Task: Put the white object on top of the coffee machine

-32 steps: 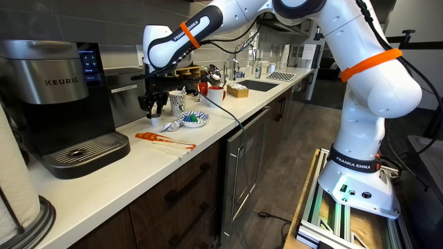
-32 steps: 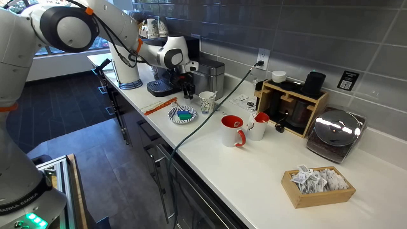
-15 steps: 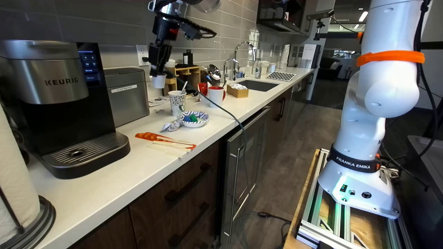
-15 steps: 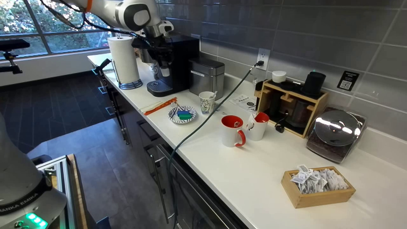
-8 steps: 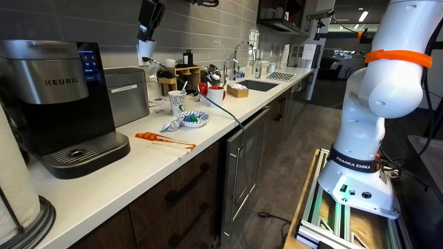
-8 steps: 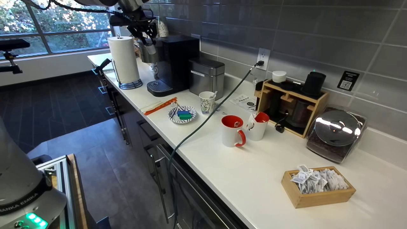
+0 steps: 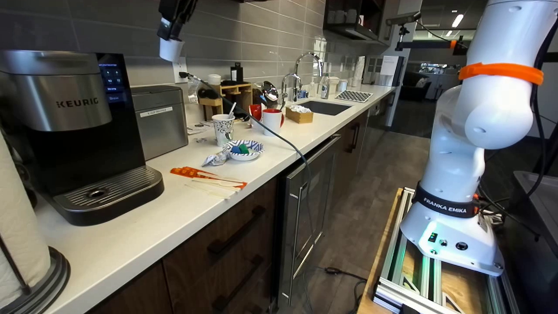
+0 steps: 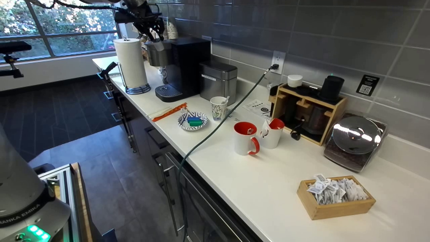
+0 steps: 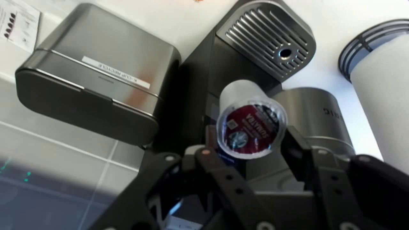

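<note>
The white object is a small coffee pod [image 7: 171, 49] with a dark red lid, seen in the wrist view [image 9: 250, 129]. My gripper [image 7: 169, 35] is shut on it; in the wrist view the fingers [image 9: 295, 150] stand on either side of the pod's rim. The pod hangs in the air, slightly tilted, and also shows in an exterior view [image 8: 159, 45]. The coffee machine [image 7: 83, 102], black and silver, stands on the counter. The pod is above the machine's top level, to its right in an exterior view [image 7: 176, 43]. In the wrist view the machine's silver head [image 9: 314, 115] lies behind the pod.
A boxy steel appliance [image 7: 161, 120] stands right beside the machine. A paper towel roll [image 8: 131, 64] stands on its other side. A patterned plate [image 8: 183, 125], a paper cup [image 8: 219, 109] and red-white mugs [image 8: 241, 144] are on the counter. A cable [image 8: 215, 131] runs across it.
My gripper lifted the pod off the counter and raised it high. In the last half second, pod and gripper moved slightly higher and toward the coffee machine's head.
</note>
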Robot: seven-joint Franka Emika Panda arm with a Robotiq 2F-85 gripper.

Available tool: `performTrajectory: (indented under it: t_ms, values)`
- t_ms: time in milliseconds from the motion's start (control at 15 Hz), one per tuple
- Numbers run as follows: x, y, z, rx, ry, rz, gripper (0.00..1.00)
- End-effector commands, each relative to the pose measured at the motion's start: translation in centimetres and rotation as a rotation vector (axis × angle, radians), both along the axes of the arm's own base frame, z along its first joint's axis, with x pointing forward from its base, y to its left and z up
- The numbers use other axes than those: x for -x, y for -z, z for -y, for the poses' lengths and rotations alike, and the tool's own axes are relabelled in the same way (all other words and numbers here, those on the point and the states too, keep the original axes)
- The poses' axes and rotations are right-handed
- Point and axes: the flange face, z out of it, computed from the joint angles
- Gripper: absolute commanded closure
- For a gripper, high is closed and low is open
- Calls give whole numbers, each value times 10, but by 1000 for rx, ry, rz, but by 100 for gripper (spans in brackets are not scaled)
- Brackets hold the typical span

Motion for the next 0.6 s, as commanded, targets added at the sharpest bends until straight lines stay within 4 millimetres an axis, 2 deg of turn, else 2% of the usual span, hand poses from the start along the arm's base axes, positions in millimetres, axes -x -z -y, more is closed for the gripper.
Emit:
performTrajectory:
  t_ms: [0,200,333,533]
  values:
    - [-3,-32,-49,13,2,86,72]
    - [-13,-53,-86,59,33,208,72]
    - [-28,-50,-103,133,50,261,72]
    - [-53,-30,-123,188,53,226,72]
